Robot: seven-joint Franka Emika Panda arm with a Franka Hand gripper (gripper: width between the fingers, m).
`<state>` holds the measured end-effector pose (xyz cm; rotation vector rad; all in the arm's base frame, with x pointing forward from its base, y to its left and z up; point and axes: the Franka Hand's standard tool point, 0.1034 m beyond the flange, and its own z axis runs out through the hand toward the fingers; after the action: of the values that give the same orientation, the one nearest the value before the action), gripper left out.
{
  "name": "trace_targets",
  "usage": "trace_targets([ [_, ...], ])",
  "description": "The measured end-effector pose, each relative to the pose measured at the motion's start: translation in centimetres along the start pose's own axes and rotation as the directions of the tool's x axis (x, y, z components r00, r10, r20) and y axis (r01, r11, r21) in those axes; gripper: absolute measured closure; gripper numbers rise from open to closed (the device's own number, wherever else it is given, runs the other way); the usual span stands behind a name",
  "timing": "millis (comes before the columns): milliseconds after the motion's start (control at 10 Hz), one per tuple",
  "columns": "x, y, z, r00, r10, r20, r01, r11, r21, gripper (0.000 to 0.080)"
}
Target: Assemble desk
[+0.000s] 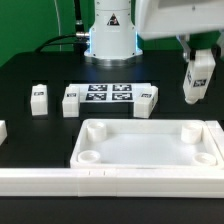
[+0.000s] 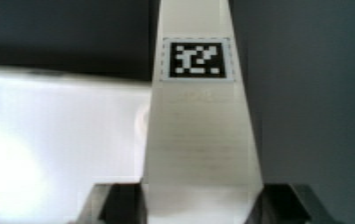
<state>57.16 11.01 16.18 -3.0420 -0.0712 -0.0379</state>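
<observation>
The white tray-like tabletop (image 1: 150, 148) lies at the front of the table with round sockets in its corners. My gripper (image 1: 196, 72) is at the exterior view's right, above the tabletop's far right corner, shut on a white square leg (image 1: 196, 82) with a black-and-white tag. In the wrist view the leg (image 2: 202, 130) runs straight out from between my fingers (image 2: 115, 203), its tag facing the camera, with the tabletop (image 2: 58, 125) blurred below it. Three more legs lie on the table: one (image 1: 39, 98), one (image 1: 70, 101) and one (image 1: 146, 100).
The marker board (image 1: 107, 97) lies flat between two of the loose legs. A long white border rail (image 1: 60, 182) runs along the front edge. A white part (image 1: 2, 131) shows at the exterior view's left edge. The robot base (image 1: 110, 35) stands at the back.
</observation>
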Motion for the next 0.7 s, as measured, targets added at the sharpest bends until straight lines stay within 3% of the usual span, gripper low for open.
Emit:
trace_targets([
  [400, 1.0, 0.1, 0.2, 0.969, -0.016, -0.246, 0.016, 1.0, -0.002, 0.0515],
  [700, 3.7, 2.1, -1.7, 0.964, -0.078, -0.253, 0.074, 0.997, -0.025, 0.0515],
])
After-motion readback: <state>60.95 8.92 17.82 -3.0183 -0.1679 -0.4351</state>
